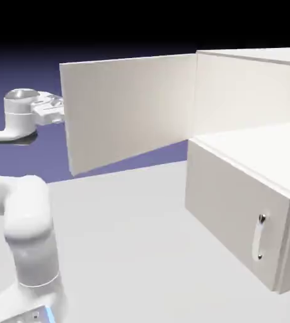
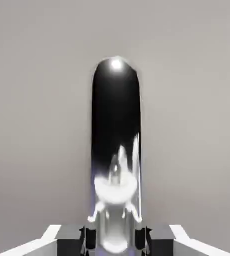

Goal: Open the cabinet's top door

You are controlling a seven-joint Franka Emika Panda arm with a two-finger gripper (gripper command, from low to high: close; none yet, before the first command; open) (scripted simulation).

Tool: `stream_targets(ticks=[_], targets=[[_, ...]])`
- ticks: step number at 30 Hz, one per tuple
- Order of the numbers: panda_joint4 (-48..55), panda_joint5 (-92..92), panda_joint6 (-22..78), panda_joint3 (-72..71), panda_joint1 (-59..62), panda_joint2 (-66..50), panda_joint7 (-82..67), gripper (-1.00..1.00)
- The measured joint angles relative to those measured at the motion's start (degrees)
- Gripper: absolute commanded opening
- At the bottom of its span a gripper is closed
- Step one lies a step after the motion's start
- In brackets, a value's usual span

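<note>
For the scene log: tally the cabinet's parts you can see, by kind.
Door panels: 2, the top door swung open and the lower panel shut.
Metal handles: 2, the long bar in the claw and the small handle.
Total: 4

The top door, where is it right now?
In the exterior view the top door stands swung wide open, sticking out leftward from the cabinet, with the gripper at its far left edge.
</note>
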State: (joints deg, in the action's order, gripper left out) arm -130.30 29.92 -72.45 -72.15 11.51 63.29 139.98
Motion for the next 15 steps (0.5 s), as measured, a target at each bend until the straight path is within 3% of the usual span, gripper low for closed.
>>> stream_targets(ticks=[15], targets=[[31.1,-6.0,20.2,-13.2,26.4,3.6,-5.7,-1.0]])
